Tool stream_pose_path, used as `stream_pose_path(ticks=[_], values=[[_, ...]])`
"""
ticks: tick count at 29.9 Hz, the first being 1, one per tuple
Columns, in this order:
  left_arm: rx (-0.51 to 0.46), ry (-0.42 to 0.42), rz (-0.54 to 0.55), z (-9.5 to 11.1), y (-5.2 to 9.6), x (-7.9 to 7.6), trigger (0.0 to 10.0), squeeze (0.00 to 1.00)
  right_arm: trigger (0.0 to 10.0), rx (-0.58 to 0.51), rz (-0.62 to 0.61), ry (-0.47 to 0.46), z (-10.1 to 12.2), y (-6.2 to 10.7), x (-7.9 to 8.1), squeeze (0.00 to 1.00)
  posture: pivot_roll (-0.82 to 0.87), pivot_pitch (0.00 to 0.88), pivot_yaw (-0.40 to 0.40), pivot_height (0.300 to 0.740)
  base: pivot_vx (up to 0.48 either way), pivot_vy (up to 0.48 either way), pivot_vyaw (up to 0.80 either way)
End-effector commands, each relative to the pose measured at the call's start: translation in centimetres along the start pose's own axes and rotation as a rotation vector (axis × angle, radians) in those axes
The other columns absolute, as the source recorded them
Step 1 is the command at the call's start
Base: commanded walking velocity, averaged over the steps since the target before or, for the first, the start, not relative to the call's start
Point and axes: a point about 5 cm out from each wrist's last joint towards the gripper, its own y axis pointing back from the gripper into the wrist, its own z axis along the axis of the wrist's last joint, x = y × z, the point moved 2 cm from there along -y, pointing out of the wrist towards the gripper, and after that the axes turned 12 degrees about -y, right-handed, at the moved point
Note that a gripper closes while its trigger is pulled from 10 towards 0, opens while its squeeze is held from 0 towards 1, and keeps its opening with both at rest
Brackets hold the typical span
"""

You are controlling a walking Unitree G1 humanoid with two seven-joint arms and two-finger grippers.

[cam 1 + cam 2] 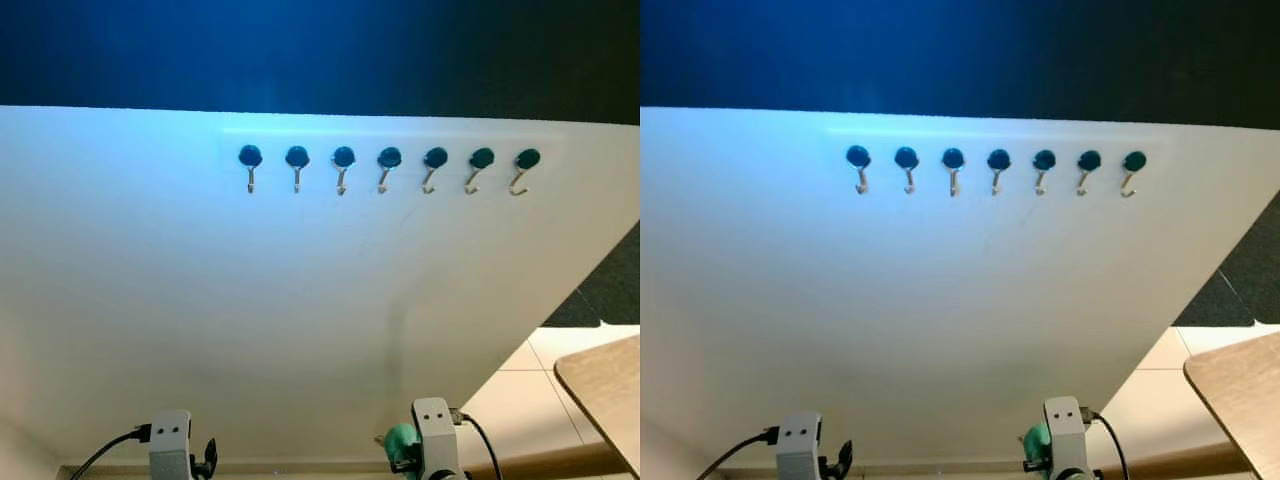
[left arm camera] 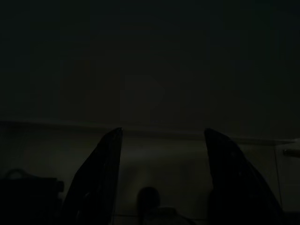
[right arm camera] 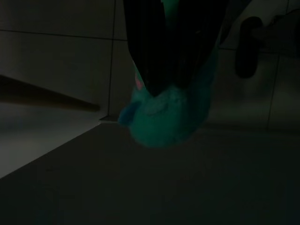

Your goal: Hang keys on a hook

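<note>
Teal plush key fob (image 3: 166, 112), soft and light, sits pinched in your right gripper (image 3: 173, 70), low near the white board (image 1: 300, 330). Hooks (image 1: 387, 180) far above. Left gripper (image 2: 159, 178) spread, empty.

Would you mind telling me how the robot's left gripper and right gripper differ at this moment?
The left gripper has its two black fingers spread apart with nothing between them, while the right gripper has its fingers closed on a fuzzy teal keychain. The left wrist view is nearly black; the right wrist view is dim, but floor tiles can be made out. Both arms hang low, well below the row of hooks on the white panel.
</note>
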Motion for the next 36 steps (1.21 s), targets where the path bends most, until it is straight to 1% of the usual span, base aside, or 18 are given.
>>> stream_pose_path(ticks=[1, 8, 12, 30, 32, 33, 36], values=[[0.025, 0.001, 0.001, -0.72, 0.35, 0.09, 10.0, 0.00, 10.0, 0.002, -0.003, -0.009, -0.14, 0.03, 0.07, 0.00, 0.07, 0.053, -0.027, 0.740, -0.371, 0.000, 0.00], [0.030, 0.000, 0.000, -0.79, 0.37, 0.08, 10.0, 0.00, 10.0, 0.002, -0.004, -0.012, -0.16, 0.03, 0.10, 0.00, 0.06, 0.057, -0.024, 0.740, -0.357, 0.000, 0.00], [0.043, -0.017, 0.002, -0.90, 0.36, 0.14, 10.0, 0.00, 10.0, 0.002, -0.006, -0.013, -0.16, 0.03, 0.07, 0.00, 0.07, 0.058, -0.024, 0.740, 0.000, 0.000, 0.00], [0.048, -0.030, 0.008, -0.62, 0.12, 0.37, 10.0, 0.00, 10.0, 0.002, -0.003, -0.016, -0.10, -0.01, 0.16, 0.00, 0.07, 0.058, -0.019, 0.740, 0.000, 0.000, 0.00], [0.048, -0.041, 0.004, -0.61, 0.11, 0.33, 10.0, 0.00, 10.0, 0.002, -0.004, -0.015, -0.10, 0.00, 0.11, 0.00, 0.07, 0.057, -0.019, 0.740, 0.000, 0.000, 0.00], [0.047, -0.062, -0.002, -0.59, 0.12, 0.25, 10.0, 0.00, 10.0, 0.001, -0.004, -0.014, -0.09, 0.01, 0.05, 0.00, 0.07, 0.057, -0.019, 0.740, 0.000, 0.000, 0.00], [0.047, -0.075, -0.004, -0.60, 0.13, 0.17, 10.0, 0.00, 10.0, 0.001, -0.006, -0.014, -0.06, 0.02, -0.07, 0.00, 0.07, 0.058, -0.019, 0.740, 0.000, -0.424, 0.00]])
